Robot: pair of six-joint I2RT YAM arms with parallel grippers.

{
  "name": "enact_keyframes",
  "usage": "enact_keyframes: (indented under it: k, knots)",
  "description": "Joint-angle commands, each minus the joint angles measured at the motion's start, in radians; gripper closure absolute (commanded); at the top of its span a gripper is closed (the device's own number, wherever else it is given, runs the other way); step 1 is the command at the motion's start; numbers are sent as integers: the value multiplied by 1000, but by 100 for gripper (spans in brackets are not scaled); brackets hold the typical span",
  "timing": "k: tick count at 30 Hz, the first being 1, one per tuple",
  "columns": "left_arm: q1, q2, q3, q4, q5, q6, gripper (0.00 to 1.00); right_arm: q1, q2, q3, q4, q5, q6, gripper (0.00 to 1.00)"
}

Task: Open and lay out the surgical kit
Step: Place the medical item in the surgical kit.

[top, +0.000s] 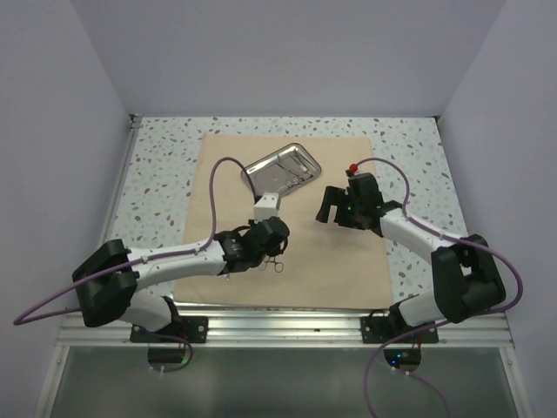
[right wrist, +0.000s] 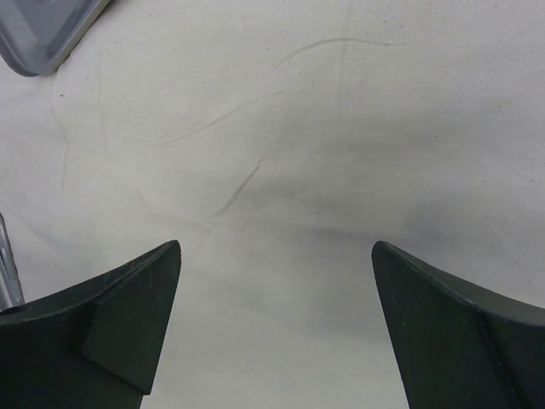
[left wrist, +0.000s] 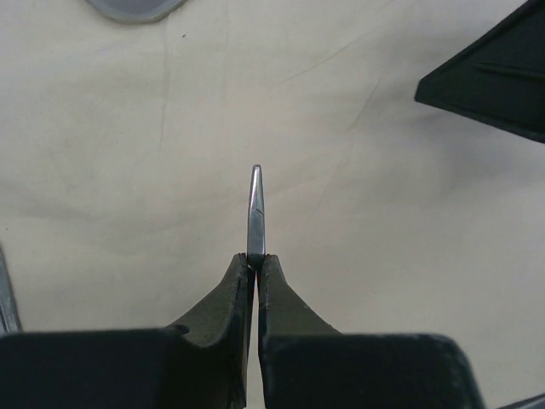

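A speckled table point(top: 165, 165) carries the tan cloth wrap point(top: 331, 270), which is spread flat over its middle. The shiny steel tray point(top: 281, 168) sits on the far half of the wrap, turned at a diagonal. It lies beyond the left gripper point(top: 265, 239) and to the left of the right gripper point(top: 329, 207).

In its own wrist view the right gripper point(right wrist: 277, 247) has its jaws wide apart over creased cloth, with a corner of the tray at the upper left.

The left gripper point(left wrist: 256, 260) is clamped on a thin silver instrument point(left wrist: 255, 209), whose narrow tip sticks out past the fingertips over the wrap. From above, its finger rings point(top: 275, 261) show just beside the gripper. Whether it touches the cloth I cannot tell.
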Motion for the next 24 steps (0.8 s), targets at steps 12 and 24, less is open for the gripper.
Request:
enact_keyframes:
  k: [12,24]
  knots:
    - [-61,151,29,23,-182,-205,24,4,-31,-3,27,27,-2,2]
    - [278,140,178,208,-148,196,33,4,-19,-3,41,-11,7,2]
